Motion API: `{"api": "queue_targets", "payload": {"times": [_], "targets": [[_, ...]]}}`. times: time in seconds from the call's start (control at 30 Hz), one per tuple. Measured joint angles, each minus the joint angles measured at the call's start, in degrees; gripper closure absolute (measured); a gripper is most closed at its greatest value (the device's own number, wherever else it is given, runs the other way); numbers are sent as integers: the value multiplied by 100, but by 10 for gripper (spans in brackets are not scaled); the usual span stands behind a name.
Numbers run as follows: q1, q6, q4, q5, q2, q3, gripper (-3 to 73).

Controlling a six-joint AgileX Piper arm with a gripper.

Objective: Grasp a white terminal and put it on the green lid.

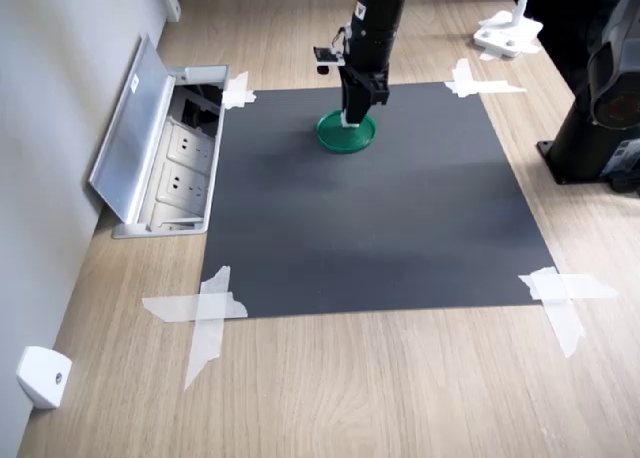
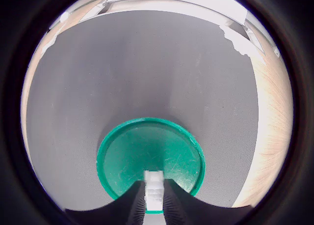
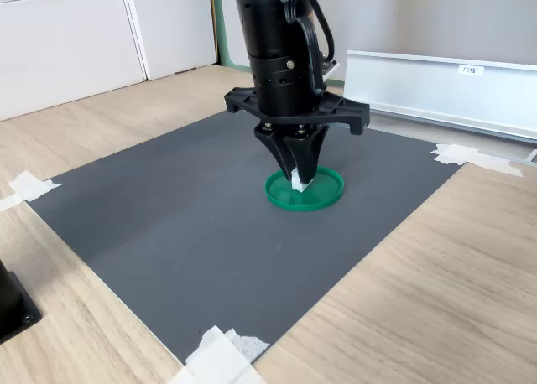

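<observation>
The green lid [image 1: 347, 134] [image 2: 147, 154] [image 3: 317, 191] lies flat on the dark grey mat [image 1: 370, 208], near the mat's far edge in the first exterior view. My gripper [image 1: 350, 116] [image 2: 154, 193] [image 3: 299, 179] points straight down over the lid and is shut on the white terminal [image 2: 153, 188] [image 3: 298, 181], a tiny white block pinched between the black fingertips. The terminal sits at or just above the lid's surface, inside its rim; whether it touches the lid I cannot tell.
White tape strips [image 1: 205, 308] hold the mat's corners to the wooden table. An open metal socket box [image 1: 165, 153] stands at the first exterior view's left. A black robot base [image 1: 600, 108] and a white stand [image 1: 508, 33] are at the first exterior view's right.
</observation>
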Motion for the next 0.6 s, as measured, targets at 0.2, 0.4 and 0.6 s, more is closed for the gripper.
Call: {"api": "queue_targets", "payload": {"times": [0.2, 0.4, 0.6], "targets": [[0, -12, 12, -33, 0, 0, 384], [0, -12, 31, -2, 0, 0, 242], [0, 120, -83, 111, 0, 0, 198]]}}
